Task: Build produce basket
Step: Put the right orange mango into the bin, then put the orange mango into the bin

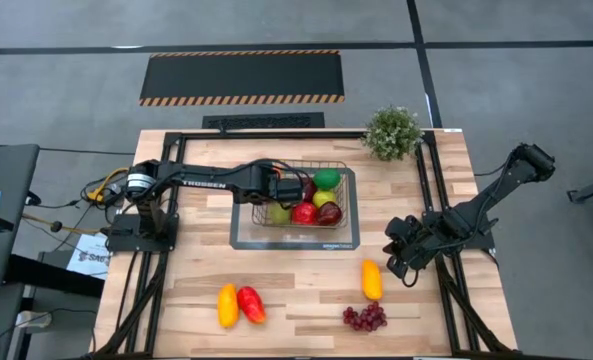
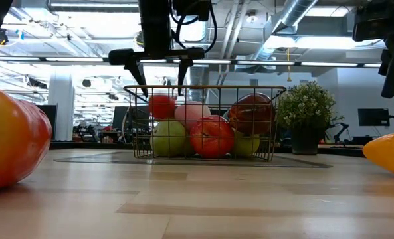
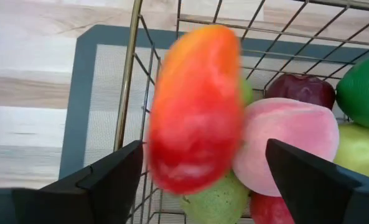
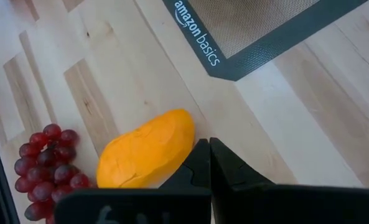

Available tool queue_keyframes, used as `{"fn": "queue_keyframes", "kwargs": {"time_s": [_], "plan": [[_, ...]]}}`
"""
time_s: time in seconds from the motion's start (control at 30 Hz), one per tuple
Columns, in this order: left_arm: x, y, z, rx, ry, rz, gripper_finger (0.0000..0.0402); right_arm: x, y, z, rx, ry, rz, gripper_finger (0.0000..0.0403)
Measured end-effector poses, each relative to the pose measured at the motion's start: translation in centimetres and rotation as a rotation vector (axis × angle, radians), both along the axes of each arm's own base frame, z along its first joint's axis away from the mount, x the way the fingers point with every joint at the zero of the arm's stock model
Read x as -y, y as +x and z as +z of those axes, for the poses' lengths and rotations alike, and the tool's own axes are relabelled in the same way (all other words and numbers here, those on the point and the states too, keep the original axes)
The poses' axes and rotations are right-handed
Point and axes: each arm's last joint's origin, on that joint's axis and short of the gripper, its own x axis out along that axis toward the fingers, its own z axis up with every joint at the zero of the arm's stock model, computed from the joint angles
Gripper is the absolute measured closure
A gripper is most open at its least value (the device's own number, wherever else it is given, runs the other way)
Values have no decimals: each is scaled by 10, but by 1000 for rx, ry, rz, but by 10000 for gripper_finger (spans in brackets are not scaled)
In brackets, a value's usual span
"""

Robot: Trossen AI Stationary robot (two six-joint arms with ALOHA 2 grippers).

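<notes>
Right now your left gripper (image 3: 200, 180) hangs over the left end of the wire basket (image 1: 301, 196), its two fingers (image 3: 106, 177) spread wide, with a red-orange fruit (image 3: 196, 109) between them but touching neither finger. That fruit sits above a green pear-like piece (image 3: 218, 202) and beside a pink peach (image 3: 287, 146), and it looks blurred, so you cannot tell whether it rests on the pile. The basket stands on the grey dark-rimmed mat (image 1: 244, 236) in the middle of the table, holding green, yellow, red and maroon pieces. Your right gripper (image 4: 209, 163) is closed on nothing and hangs to the right of the mat, just above an orange mango-shaped fruit (image 1: 372, 280). A bunch of purple grapes (image 1: 365, 317) lies just near of that fruit. On the near left, a yellow-orange fruit (image 1: 227, 305) and a red one (image 1: 251, 304) lie side by side, touching. A potted plant (image 1: 392, 132) stands at the far edge, right of the basket.
</notes>
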Motion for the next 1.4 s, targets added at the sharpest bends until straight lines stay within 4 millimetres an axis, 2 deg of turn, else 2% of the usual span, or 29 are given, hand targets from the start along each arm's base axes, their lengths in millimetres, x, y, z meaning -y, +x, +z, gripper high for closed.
{"fn": "queue_keyframes", "kwargs": {"time_s": [0.3,0.4,0.5,0.6,0.67,0.77,0.93,1.17,1.27,1.4], "plan": [[1,1,0,-1,-39,-33,57,0,0,0,2,-18,19,396],[6,4,8,-21,-75,-154,57,0,0,0,2,-19,21,396],[20,9,20,-23,-108,-328,57,0,0,0,1,-29,35,396],[42,13,31,-27,-146,-546,57,0,0,0,1,-30,37,396],[59,13,34,-19,-196,-633,57,0,0,0,1,-32,41,396],[90,9,35,8,-260,-665,57,0,0,0,1,-33,42,396],[144,-6,33,-9,-268,-698,57,0,0,0,2,-33,43,396],[203,-38,31,-29,-315,-590,57,0,0,0,0,-31,47,396],[225,-49,20,-58,-333,-492,57,0,0,0,1,-30,48,396],[249,-59,4,-80,-403,-279,57,0,0,0,2,-39,65,396]]}}
